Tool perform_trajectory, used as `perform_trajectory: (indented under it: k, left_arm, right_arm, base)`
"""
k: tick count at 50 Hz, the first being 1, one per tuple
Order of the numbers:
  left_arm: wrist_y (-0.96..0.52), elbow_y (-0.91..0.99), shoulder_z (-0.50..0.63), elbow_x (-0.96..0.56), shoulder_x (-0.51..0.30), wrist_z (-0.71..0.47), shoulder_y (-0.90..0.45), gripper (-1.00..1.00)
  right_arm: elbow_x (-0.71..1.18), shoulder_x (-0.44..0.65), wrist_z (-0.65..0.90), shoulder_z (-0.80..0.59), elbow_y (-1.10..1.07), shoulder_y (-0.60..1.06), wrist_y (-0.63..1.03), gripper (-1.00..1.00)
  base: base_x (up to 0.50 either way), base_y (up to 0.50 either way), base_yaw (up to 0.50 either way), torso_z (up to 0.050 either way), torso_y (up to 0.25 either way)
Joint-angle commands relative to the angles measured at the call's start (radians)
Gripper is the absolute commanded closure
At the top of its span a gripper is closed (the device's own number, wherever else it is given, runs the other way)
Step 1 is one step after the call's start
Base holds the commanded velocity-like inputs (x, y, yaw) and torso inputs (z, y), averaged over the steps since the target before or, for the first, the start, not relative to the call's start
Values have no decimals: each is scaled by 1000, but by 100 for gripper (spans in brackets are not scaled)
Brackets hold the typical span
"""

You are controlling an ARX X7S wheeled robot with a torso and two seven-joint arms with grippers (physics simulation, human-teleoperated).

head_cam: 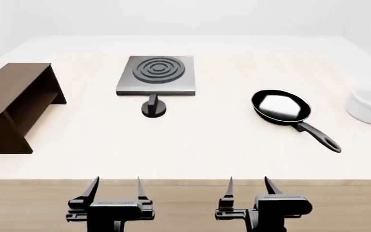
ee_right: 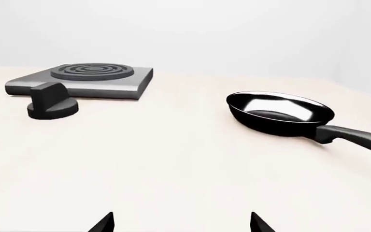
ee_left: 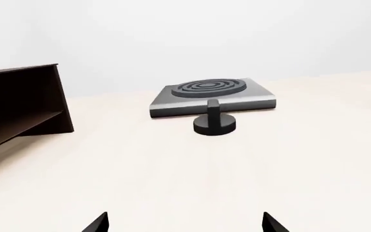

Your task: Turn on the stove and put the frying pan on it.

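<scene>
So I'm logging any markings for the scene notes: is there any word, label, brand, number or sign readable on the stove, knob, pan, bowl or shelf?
None: no text, number or sign can be read in any view.
stove: plain.
knob: plain.
frying pan: plain.
white bowl: plain.
brown shelf: plain.

Left gripper (head_cam: 116,187): showing in the head view as a matte black body with a blocky, stepped housing.
Left jaws: tapering into two thin, dark blades with pointed tips.
Right gripper (head_cam: 249,186): looking the same black, its housing boxy with faint pale lettering, too small to read.
Wrist views: showing only dark wedge-shaped jaw tips.
</scene>
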Motion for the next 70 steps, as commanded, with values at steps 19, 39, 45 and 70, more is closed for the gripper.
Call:
perform_trajectory:
  k: [19,39,45,70]
  left_arm:
    - [-63,93,9,6,-20,-40,-10,-100]
    - [-75,94,33,-8,-41,-66,-17,-100]
    - [-74,88,39,-10,-46,-73,-20,-100]
    - [-69,-61,-11,-43,-77,-132,-99,-100]
  right_arm:
    - [21,19,43,3,-93,2,27,-100]
    - [20,39,77,-27,-77,23,59,-100]
    - [27,46,80,-35,-83,17,57,-100]
    - [48,63,88,-66,-74,18,48,-100]
  base:
    - [500,0,0,0,0]
    - [469,0,0,0,0]
    - [0,0,0,0,0]
    - [0,0,0,0,0]
